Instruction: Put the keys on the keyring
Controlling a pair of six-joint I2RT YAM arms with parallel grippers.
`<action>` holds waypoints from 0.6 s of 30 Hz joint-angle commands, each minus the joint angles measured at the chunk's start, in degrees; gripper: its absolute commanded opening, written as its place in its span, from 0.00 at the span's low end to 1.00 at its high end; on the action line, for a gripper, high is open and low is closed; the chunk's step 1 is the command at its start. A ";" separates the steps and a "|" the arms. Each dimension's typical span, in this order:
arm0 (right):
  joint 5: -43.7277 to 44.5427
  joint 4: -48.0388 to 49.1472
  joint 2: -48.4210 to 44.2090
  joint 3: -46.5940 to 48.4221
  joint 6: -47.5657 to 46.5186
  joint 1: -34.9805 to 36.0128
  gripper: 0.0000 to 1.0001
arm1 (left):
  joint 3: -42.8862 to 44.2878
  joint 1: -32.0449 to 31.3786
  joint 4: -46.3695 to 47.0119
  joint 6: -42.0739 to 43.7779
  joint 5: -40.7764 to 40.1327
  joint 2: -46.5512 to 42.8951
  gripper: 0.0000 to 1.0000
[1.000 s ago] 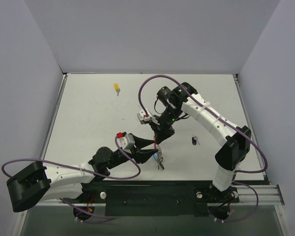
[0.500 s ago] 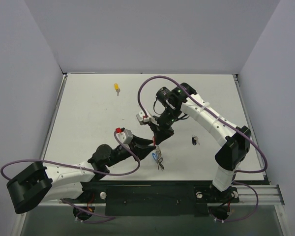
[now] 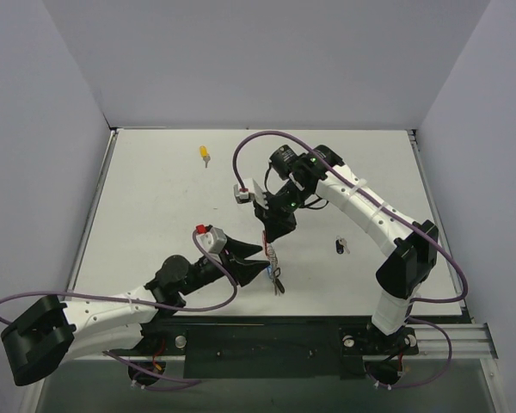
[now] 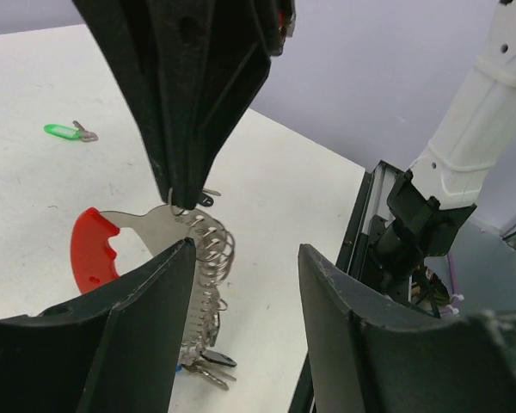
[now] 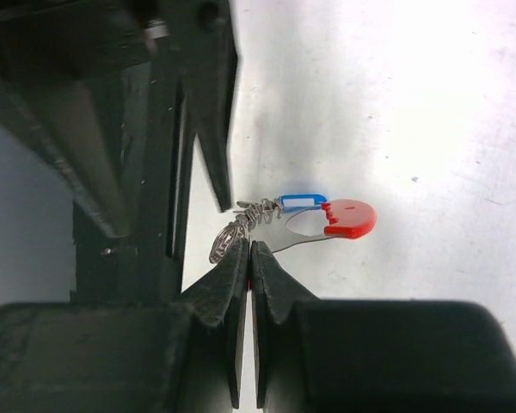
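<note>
Left wrist view: my left gripper (image 4: 245, 258) spread wide, keyring (image 4: 208, 245) at one finger's inner edge. My right gripper (image 5: 248, 251) pinched shut on keyring coil. Black key (image 3: 340, 247) near, rightward; yellow key (image 3: 205, 154) well apart, toward table (image 3: 155, 215) far edge.

Red-tagged keyring (image 4: 208, 251) (blue key (image 3: 205, 154))

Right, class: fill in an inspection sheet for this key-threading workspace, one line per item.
Surface: white table, matte.
Job's things: keyring with red tag hanging from the right gripper; yellow key, black key and green key lying loose.
Clutter: nothing seen.
Grippers: right gripper shut on keyring wire; left gripper open, close to it.
Cables: purple cables looping over both arms.
Surroundings: plain pale walls; metal rail at near edge.
</note>
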 commanded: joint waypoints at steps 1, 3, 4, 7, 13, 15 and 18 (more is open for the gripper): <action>5.53 10.45 -1.82 -1.65 17.50 0.51 0.00 | 0.52 -0.94 -4.83 -3.35 -5.24 -4.66 0.61; 8.43 14.95 -3.05 -3.14 24.09 0.51 0.00 | 1.13 -1.21 -7.82 -3.26 -9.79 -5.37 0.62; 9.48 17.22 -3.41 -4.19 26.05 0.51 0.00 | 1.40 -1.21 -9.66 -3.18 -12.61 -5.38 0.63; 10.63 19.61 -4.20 -5.43 30.45 0.51 0.00 | 1.58 -1.21 -9.24 -3.00 -16.50 -3.98 0.63; 12.22 23.05 -4.46 -6.05 36.17 0.60 0.00 | 3.16 -1.29 -5.04 -2.91 -20.55 1.47 0.64; 12.48 24.10 -4.55 -6.48 38.02 0.60 0.00 | 3.24 -1.21 -2.75 -2.74 -21.08 2.70 0.64; 13.53 25.77 -4.64 -6.75 41.09 0.69 0.00 | 3.68 -1.21 -0.98 -2.03 -21.60 4.90 0.64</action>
